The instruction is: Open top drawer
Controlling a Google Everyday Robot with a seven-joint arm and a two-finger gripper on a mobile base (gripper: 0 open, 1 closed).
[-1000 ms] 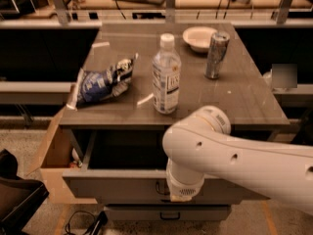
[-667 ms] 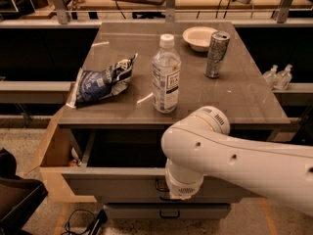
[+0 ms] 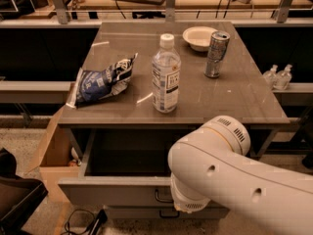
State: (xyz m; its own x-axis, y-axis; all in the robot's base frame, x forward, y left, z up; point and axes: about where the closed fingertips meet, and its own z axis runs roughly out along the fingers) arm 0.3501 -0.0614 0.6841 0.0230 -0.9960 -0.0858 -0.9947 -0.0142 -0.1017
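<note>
**Top drawer pulled out, gripper hidden behind arm**

All positions are relative to the table [image 3: 244, 97].

- Left of the table, low: an open tan box [image 3: 55, 153] sits against its left side. A dark shape [image 3: 17, 195] lies in front of the box, too dim to identify. A black cable [image 3: 80, 224] lies on the floor near the table's front-left corner.
- On the table, left part: a crumpled blue chip bag [image 3: 100, 82] lies flat, close to the left edge.
- Under the table, at its front: the top drawer [image 3: 112, 190] is out well past the tabletop edge. Its grey front panel faces the camera and the dark interior is exposed. The dark loop handle [image 3: 163, 196] sits mid-panel. A lower drawer front [image 3: 142, 212] is just beneath, flush and closed.
- On the table, centre front: a clear water bottle [image 3: 166, 75] stands upright with a white cap.
- On the table, back right of centre: a white bowl [image 3: 199, 37], and a silver can [image 3: 216, 54] upright just in front of it.
- In front of the table, right: the white robot arm [image 3: 234, 180] crosses from the lower right. Its end section presses up to the drawer front just right of the handle.
- The gripper is behind that end section at the drawer front, so it's out of sight. Can't tell whether it is grasping or released.
- Right of the table: two small clear bottles [image 3: 277, 76] stand on a ledge.
</note>
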